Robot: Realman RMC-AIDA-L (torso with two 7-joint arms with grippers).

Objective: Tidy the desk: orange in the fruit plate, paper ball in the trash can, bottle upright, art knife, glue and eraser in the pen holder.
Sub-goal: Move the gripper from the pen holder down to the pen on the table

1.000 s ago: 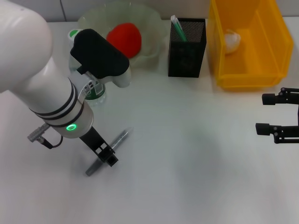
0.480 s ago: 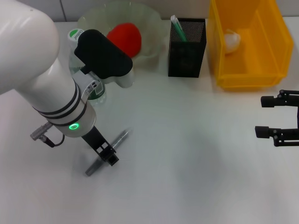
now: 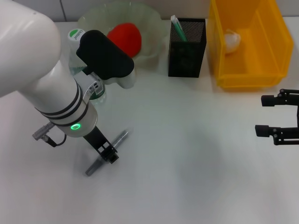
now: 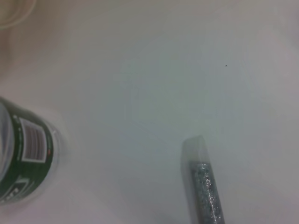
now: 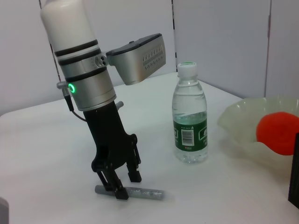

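Note:
The grey glitter glue (image 3: 119, 139) (image 4: 204, 185) (image 5: 148, 193) lies flat on the white table. My left gripper (image 3: 106, 154) (image 5: 126, 185) stands down over its middle, open, one finger on each side. The bottle (image 3: 79, 51) (image 5: 189, 122) (image 4: 22, 156) stands upright just behind my left arm. The orange (image 3: 124, 39) (image 5: 280, 132) sits in the pale fruit plate (image 3: 150, 24) (image 5: 238, 122). The paper ball (image 3: 232, 39) lies in the yellow trash can (image 3: 250, 77). A green-white tool, apparently the art knife (image 3: 177, 25), stands in the black mesh pen holder (image 3: 187, 56). The eraser is out of view. My right gripper (image 3: 268, 115) hangs open at the right edge.
The fruit plate, pen holder and trash can line the back of the table. My bulky left arm (image 3: 42, 79) covers the left side and part of the bottle. Bare white tabletop (image 3: 196, 154) spreads between the two grippers.
My left arm has shifted slightly, uncovering more of the bottle cap. Its gripper stays at the glue, which has not moved. The right arm is still.

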